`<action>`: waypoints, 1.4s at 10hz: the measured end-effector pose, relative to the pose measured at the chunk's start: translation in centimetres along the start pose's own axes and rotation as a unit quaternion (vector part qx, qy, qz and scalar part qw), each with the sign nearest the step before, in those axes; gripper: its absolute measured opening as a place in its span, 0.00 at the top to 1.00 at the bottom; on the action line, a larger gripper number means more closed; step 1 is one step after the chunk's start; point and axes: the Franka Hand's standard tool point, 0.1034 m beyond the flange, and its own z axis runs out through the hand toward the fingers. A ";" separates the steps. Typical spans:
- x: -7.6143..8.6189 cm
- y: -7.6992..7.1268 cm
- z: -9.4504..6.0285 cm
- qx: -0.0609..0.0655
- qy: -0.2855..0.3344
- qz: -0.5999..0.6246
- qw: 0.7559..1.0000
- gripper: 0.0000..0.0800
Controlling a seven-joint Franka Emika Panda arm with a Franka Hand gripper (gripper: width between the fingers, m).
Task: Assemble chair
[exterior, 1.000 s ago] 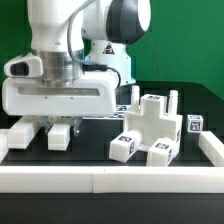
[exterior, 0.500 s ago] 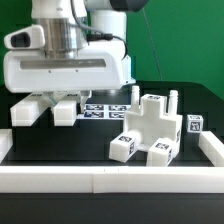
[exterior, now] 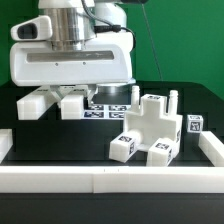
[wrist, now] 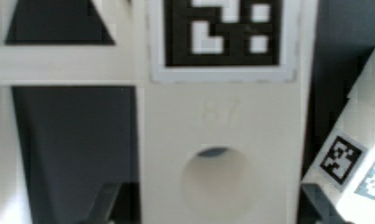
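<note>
My gripper (exterior: 60,96) hangs above the table at the exterior view's left, shut on a white chair piece (exterior: 72,104). That piece is clear of the table. In the wrist view the piece (wrist: 210,120) fills the picture: a long white bar with a black-and-white tag, a shallow oval dent and a side arm. It sits between my dark fingers (wrist: 113,205). A partly joined group of white chair blocks (exterior: 150,128) with tags and two upright posts stands on the table at the exterior view's right.
The marker board (exterior: 112,111) lies flat behind the held piece. A small tagged cube (exterior: 194,125) sits at the far right. A long low white border rail (exterior: 100,180) runs along the front, with side rails at both ends.
The gripper has risen with the white piece and drifted a little toward the exterior view's right. The block group on the right has not moved.
</note>
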 end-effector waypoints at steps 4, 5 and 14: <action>-0.2 -0.7 -1.5 0.013 -0.015 0.045 0.999 0.64; -0.3 -1.8 -2.3 0.018 -0.022 0.064 0.998 0.64; -0.2 -5.6 -4.4 0.027 -0.030 0.214 0.976 0.64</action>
